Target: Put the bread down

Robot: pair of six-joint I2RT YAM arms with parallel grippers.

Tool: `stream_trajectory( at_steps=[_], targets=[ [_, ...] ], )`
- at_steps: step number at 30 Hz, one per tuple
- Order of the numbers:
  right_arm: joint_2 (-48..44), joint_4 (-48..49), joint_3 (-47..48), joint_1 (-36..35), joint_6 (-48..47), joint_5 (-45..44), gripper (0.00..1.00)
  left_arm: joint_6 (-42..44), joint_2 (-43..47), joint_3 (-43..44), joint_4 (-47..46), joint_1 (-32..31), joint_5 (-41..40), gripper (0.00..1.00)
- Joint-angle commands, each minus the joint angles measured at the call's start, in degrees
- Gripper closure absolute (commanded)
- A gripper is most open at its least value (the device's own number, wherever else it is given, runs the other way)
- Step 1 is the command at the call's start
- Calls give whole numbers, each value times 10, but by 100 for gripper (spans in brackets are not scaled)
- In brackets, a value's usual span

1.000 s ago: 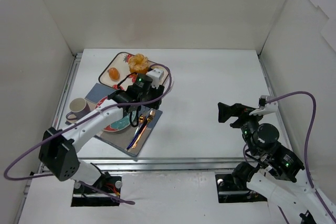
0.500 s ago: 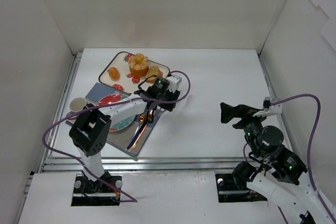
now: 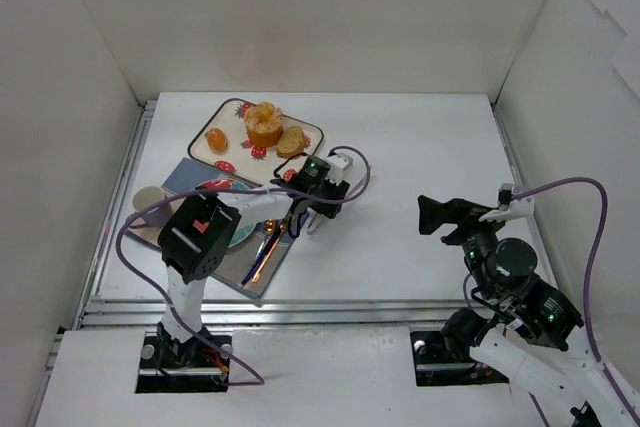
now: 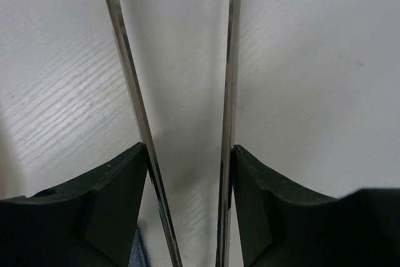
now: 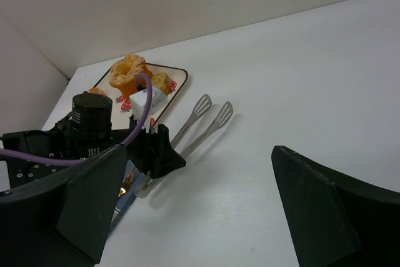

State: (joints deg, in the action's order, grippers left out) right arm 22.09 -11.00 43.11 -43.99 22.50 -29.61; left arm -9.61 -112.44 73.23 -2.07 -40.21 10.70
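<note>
Your left gripper (image 4: 187,151) is clamped on the handle end of the long shiny metal tongs (image 5: 223,112). Their 2 arms run up between its black fingers in the left wrist view. The squeeze looks only firm enough to carry them, because the 2 spoon-shaped tips stand apart with nothing between them. They hang over bare white table at centre-left of the top view, just right of the tray.

The bread (image 3: 216,139), a tan crusted slice, lies on the right part of the white rectangular strawberry-print tray (image 3: 236,119), in the upper left of the top view. It sits beside the large ruffled orange pastry (image 3: 264,125), apart from the small round golden-orange bun. The tongs no longer touch it.

You probably still have the tongs from placing the slice on the tray. The tray looks like the landing spot, and the bread is already on it.

Your right gripper (image 3: 428,216) is spread wide and empty at the right of the top view, well clear of the work.
</note>
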Motion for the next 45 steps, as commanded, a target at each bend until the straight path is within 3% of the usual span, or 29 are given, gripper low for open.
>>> stream_trajectory(
  at_steps=[1, 12, 26, 37, 45],
  targets=[
    [21, 31, 2, -3, 3, -8, 2, 4, -7, 29, -55, -5, 12, 50],
    [18, 32, 4, -3, 3, -2, 2, -11, -47, 52, -73, -5, 19, 48],
    [10, 28, 3, -3, 3, -8, 2, -23, -29, 49, -59, -10, -12, 25],
    [-4, 26, 3, -3, 2, -12, 2, -15, -1, 63, -32, -10, -23, 24],
    [0, 23, 3, -3, 1, -25, 2, 10, 42, 118, 45, -21, -50, 19]
  ],
)
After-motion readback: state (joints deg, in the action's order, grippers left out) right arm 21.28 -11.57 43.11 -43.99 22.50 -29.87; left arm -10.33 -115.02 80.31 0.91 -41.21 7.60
